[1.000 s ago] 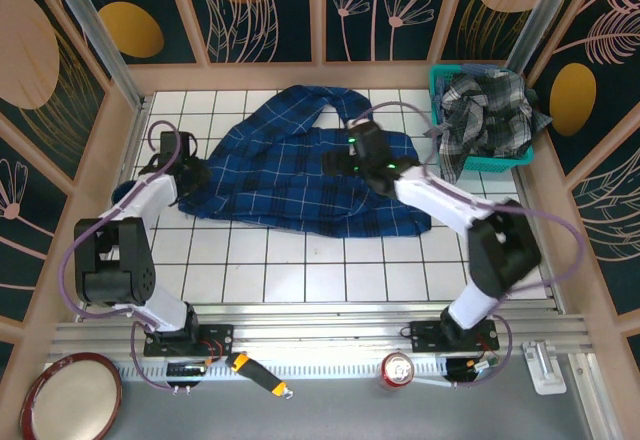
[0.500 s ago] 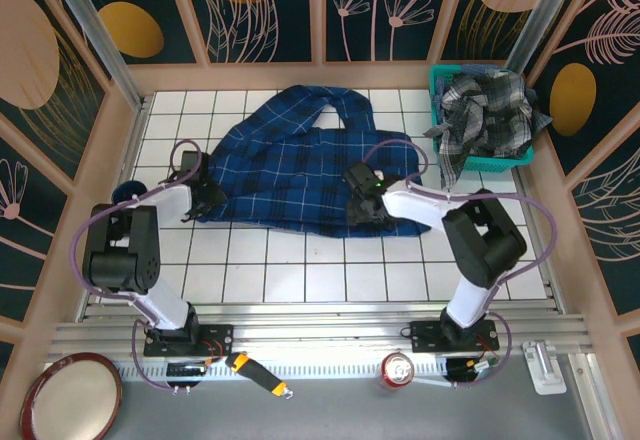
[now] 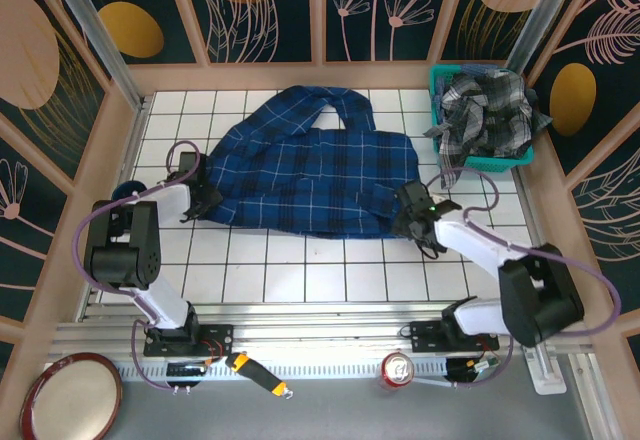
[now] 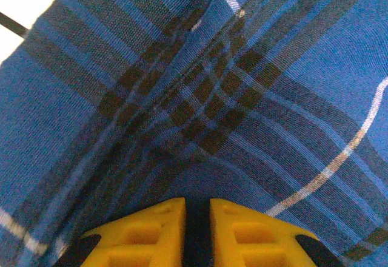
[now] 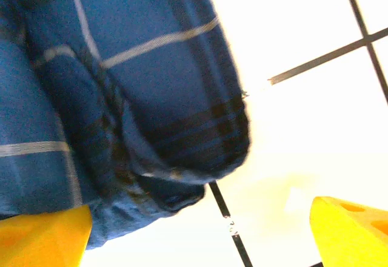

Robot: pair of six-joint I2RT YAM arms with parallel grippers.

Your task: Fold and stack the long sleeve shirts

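On the white-tiled counter (image 3: 300,280), the blue shirt (image 3: 310,165) lies spread and rumpled across the middle, with one sleeve looping toward the far wall. The left pincer (image 3: 205,195) sits low at the shirt's left edge. In the left wrist view its yellow fingers (image 4: 151,233) stand narrow, almost together, with a fold of the blue plaid pinched in the slim gap between them; creases in the cloth run toward that gap. The right pincer (image 3: 410,222) sits at the shirt's near right corner. In the right wrist view its fingers (image 5: 42,236) stand wide apart, holding nothing; a rounded, bunched corner of the blue shirt lies just above them, against the left finger, and bare tile lies in front of the right finger. The grey shirt (image 3: 490,110) is heaped in the teal basket (image 3: 438,85) at the far right corner of the counter, well apart from both pincers, with cloth hanging over the basket's rim on the left side.
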